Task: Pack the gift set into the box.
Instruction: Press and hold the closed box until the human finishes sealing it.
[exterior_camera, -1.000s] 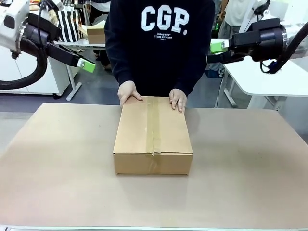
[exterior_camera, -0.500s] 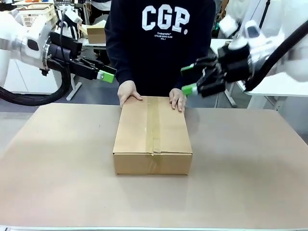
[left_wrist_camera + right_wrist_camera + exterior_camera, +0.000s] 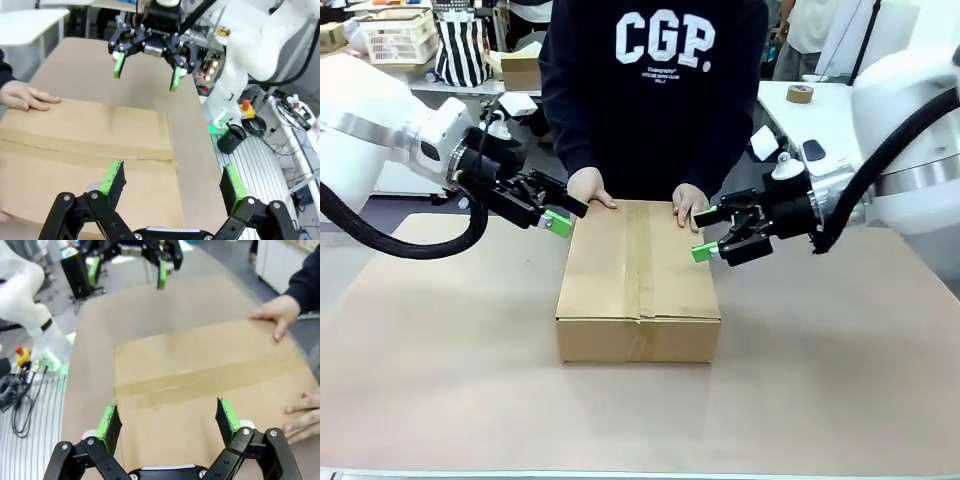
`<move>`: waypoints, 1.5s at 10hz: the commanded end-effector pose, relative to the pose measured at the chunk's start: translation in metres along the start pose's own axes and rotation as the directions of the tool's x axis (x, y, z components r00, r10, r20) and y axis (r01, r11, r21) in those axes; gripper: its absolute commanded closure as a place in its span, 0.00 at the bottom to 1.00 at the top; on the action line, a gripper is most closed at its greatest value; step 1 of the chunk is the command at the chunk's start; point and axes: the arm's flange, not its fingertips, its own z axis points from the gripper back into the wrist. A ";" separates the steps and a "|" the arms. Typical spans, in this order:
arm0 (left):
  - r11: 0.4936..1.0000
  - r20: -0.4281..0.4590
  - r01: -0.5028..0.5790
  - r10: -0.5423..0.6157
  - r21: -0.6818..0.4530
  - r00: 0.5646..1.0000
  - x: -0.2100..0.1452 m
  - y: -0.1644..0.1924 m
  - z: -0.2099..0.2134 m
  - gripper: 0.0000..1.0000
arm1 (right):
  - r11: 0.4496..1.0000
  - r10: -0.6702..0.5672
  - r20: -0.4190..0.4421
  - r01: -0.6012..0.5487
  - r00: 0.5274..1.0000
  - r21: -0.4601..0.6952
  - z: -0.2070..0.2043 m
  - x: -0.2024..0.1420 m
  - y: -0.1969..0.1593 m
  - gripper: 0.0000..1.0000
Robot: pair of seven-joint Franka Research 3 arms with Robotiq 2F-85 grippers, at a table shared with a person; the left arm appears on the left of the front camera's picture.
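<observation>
The mid-frame box (image 3: pixel 638 270) looks stiff yet crushable; squeeze its long sides between your left tool (image 3: pixel 567 214) and right tool (image 3: pixel 702 235), both spread.

Bright even indoor light, soft shadows, sharp focus, wide-angle bending at wrist-view edges

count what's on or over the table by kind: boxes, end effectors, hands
boxes: 1, the box
end effectors: 2, left end effector and right end effector, both open
person's hands: 2, resting on the box
total: 5
</observation>
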 end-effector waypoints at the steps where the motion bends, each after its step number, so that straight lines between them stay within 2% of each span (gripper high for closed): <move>1: 0.998 0.070 -0.005 0.001 0.056 0.998 0.021 -0.008 0.021 0.00 | 0.999 -0.031 -0.003 0.031 1.000 0.008 -0.005 -0.009 -0.001 0.00; 2: 1.000 0.000 0.000 0.000 0.000 1.000 0.000 0.000 0.000 0.00 | 0.989 0.053 0.045 -0.058 0.998 0.136 -0.027 -0.007 -0.009 0.00; 3: 0.991 -0.044 0.133 -0.133 0.010 0.990 -0.008 0.007 -0.023 0.00 | 0.973 0.123 0.048 -0.130 0.991 0.191 -0.046 -0.014 -0.018 0.00; 4: 0.983 -0.060 0.180 -0.178 0.025 0.982 -0.025 0.011 -0.037 0.00 | 0.973 0.124 0.036 -0.129 0.992 0.194 -0.056 -0.019 -0.026 0.00; 6: 0.983 -0.048 0.144 -0.140 0.115 0.989 -0.052 0.014 -0.049 0.00 | 0.951 0.200 0.067 -0.210 0.978 0.228 -0.069 -0.022 -0.036 0.00; 7: 0.973 -0.075 0.162 -0.151 0.164 0.986 -0.063 0.018 -0.053 0.00 | 0.953 0.189 0.062 -0.198 0.980 0.229 -0.071 -0.028 -0.043 0.00; 8: 0.965 -0.063 0.172 -0.163 0.200 0.985 -0.069 0.019 -0.059 0.00 | 0.965 0.146 0.048 -0.152 0.988 0.212 -0.072 -0.034 -0.050 0.00; 9: 0.953 -0.074 0.177 -0.164 0.245 0.984 -0.072 0.021 -0.066 0.00 | 0.974 0.144 -0.007 -0.140 0.990 0.176 -0.075 -0.040 -0.055 0.00; 11: 0.951 -0.096 0.210 -0.193 0.227 0.976 -0.079 0.026 -0.070 0.00 | 0.979 0.102 -0.072 -0.087 0.992 0.182 -0.087 -0.054 -0.064 0.00; 13: 0.962 -0.097 0.209 -0.194 0.179 0.976 -0.089 0.032 -0.073 0.00 | 0.985 0.094 -0.049 -0.085 0.994 0.153 -0.086 -0.056 -0.069 0.00; 14: 0.973 -0.080 0.200 -0.192 0.112 0.978 -0.094 0.035 -0.076 0.00 | 0.989 0.084 -0.089 -0.072 0.993 0.128 -0.086 -0.058 -0.071 0.00; 15: 0.978 -0.068 0.182 -0.175 0.107 0.982 -0.097 0.037 -0.078 0.00 | 0.991 0.075 -0.111 -0.061 0.991 0.120 -0.087 -0.062 -0.071 0.00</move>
